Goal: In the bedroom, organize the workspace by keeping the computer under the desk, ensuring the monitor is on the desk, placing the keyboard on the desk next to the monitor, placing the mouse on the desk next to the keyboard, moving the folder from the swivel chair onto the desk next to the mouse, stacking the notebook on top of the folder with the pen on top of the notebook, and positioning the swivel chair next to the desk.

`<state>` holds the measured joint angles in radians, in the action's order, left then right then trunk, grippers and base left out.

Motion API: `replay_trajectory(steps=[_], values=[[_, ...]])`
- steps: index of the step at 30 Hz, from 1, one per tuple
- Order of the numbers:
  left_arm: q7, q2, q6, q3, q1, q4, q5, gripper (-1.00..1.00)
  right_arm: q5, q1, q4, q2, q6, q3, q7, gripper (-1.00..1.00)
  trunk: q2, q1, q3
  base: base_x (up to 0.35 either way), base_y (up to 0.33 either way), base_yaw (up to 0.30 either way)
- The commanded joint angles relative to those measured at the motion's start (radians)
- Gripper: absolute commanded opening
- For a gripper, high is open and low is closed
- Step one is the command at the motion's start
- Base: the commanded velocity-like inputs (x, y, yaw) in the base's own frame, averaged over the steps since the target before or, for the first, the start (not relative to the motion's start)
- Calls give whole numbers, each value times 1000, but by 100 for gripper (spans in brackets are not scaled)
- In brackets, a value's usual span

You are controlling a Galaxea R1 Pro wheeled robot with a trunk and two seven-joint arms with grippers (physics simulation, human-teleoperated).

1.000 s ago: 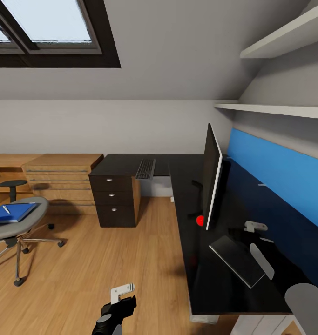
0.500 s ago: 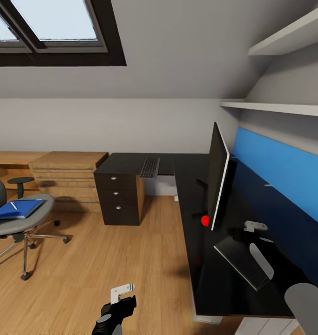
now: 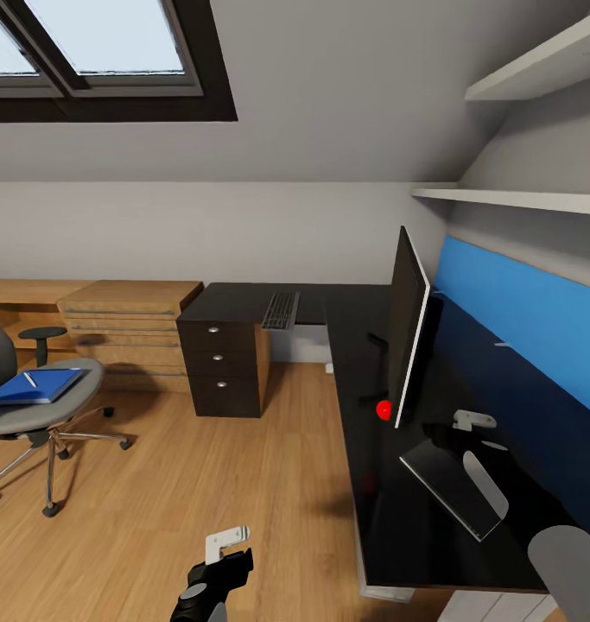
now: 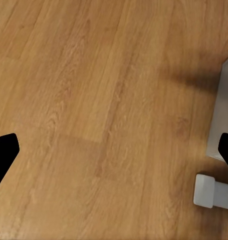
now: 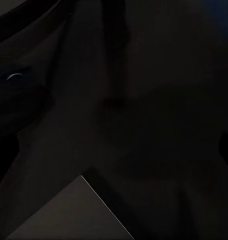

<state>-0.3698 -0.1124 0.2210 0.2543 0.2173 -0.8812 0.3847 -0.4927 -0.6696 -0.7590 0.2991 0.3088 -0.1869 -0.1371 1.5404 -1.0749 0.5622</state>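
Far left in the head view: swivel chair (image 3: 31,406) with grey seat, black armrest and chrome star base on the light wood floor (image 3: 199,484), well apart from the tabletop (image 3: 364,380). Flat bright-blue folder (image 3: 37,385) lying on the seat, thin white pen (image 3: 30,379) resting on top of it. Beside the chair, a light-wood drawer chest (image 3: 126,333), then the black three-drawer unit (image 3: 221,367) with round silver knobs. Slim keyboard (image 3: 281,310) on the far arm of the glossy black L-shaped top. Low at centre, left gripper (image 3: 224,553) held above the floor; in the left wrist view, black fingertips (image 4: 3,155) at opposite edges, spread wide over wood grain. Further right, thin black monitor (image 3: 407,333) upright and edge-on, red dot (image 3: 383,409) at its lower corner. Right gripper (image 3: 472,422) poised over the tabletop to the right of the monitor, spread impossible to tell; right wrist view nearly black. Blue wall panel (image 3: 519,320) at far right.
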Motion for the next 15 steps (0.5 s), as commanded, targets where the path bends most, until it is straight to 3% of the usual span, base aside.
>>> replay_trajectory(steps=[1,15], values=[[-8,1,3,3,1,-2,8,100,-10,-1,-2,2,3,-6,-10,100,1,0,1,0,0,17],[-6,0,4,6,1,-2,7,100,-10,-1,-4,3,2,-6,-10,100,1,0,0,0,0,37]])
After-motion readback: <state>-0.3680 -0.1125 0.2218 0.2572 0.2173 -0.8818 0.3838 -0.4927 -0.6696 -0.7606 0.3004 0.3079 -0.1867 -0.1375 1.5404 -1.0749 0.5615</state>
